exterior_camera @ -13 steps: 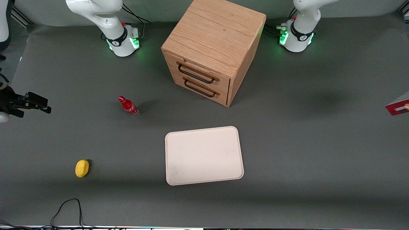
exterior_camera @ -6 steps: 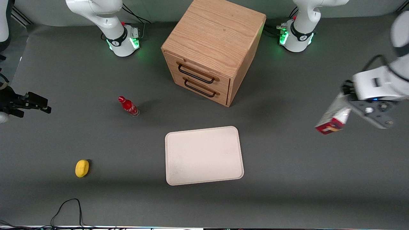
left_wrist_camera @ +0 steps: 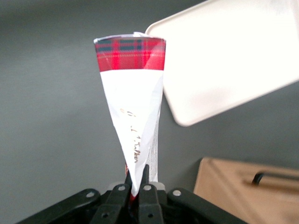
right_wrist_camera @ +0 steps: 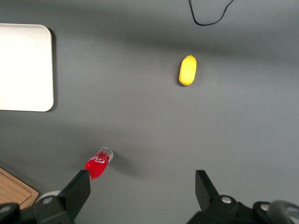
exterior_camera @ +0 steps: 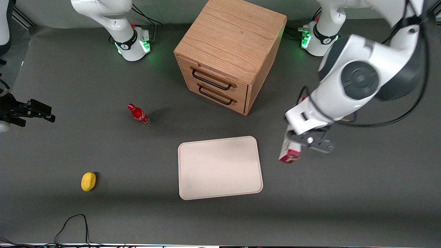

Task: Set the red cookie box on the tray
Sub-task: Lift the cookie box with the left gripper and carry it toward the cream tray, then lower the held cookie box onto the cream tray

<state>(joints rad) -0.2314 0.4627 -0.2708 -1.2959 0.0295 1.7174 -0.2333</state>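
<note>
My left gripper (exterior_camera: pixel 299 140) hangs in the air just off the tray's edge toward the working arm's end, shut on the red cookie box (exterior_camera: pixel 289 151). The box points downward from the fingers, its red tartan end (left_wrist_camera: pixel 131 52) lowest and its white face (left_wrist_camera: pixel 133 112) toward the wrist camera. The black fingertips (left_wrist_camera: pixel 128 179) pinch its upper end. The cream-white tray (exterior_camera: pixel 219 167) lies flat on the grey table, nearer the front camera than the cabinet, with nothing on it. A corner of the tray (left_wrist_camera: pixel 224 70) shows beside the box in the wrist view.
A wooden two-drawer cabinet (exterior_camera: pixel 230 51) stands farther from the front camera than the tray. A small red bottle (exterior_camera: pixel 138 114) stands upright and a yellow lemon-like object (exterior_camera: pixel 88 181) lies toward the parked arm's end. A black cable (exterior_camera: pixel 74 224) loops at the table's front edge.
The left arm has swung in from the working arm's end of the table toward the tray, carrying the red cookie box with it. The tray, bottle and yellow object have not moved.
</note>
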